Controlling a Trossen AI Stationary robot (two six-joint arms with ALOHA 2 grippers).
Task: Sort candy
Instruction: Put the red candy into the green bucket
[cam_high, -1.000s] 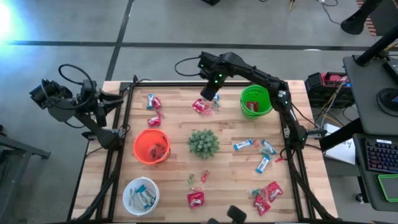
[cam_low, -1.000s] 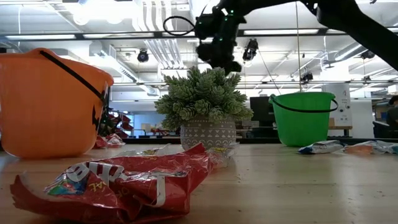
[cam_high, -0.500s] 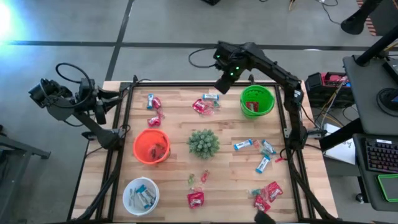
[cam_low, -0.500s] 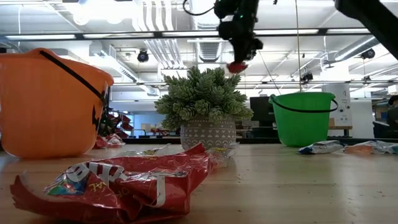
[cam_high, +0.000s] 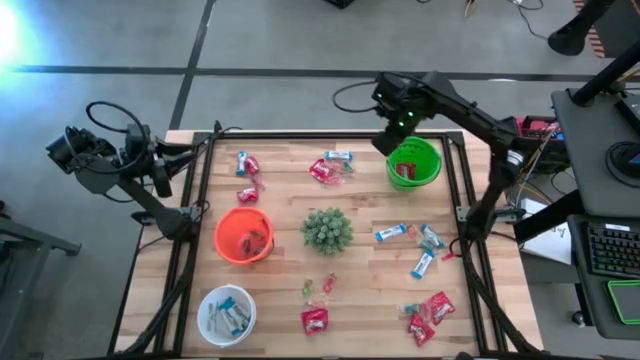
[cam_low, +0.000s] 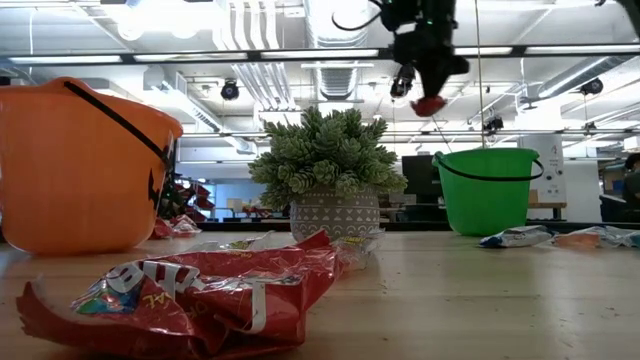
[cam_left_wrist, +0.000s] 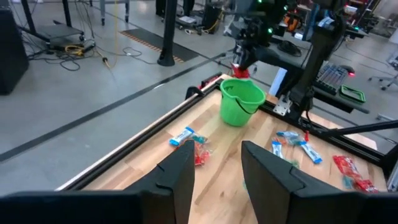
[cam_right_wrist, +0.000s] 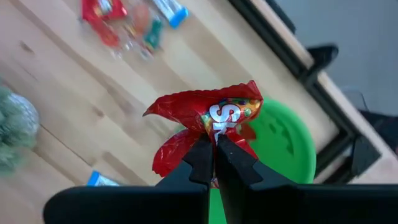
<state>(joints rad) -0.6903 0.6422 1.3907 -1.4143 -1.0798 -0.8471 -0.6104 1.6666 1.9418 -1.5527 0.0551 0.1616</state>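
Candy: red packet (cam_right_wrist: 208, 115) pinched in right end effector (cam_right_wrist: 214, 155), hanging above near rim of green bucket (cam_high: 413, 163) | drop lies just ahead | left end effector (cam_left_wrist: 214, 171) parted, empty, parked off tabletop (cam_high: 360, 270)

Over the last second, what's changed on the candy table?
The right hand, shut on a red candy packet, lifted from the pile at the table's far edge and swung across toward the green bucket, now hanging near its rim. The left hand stayed parked off the table's left side. Everything else on the table stayed put.
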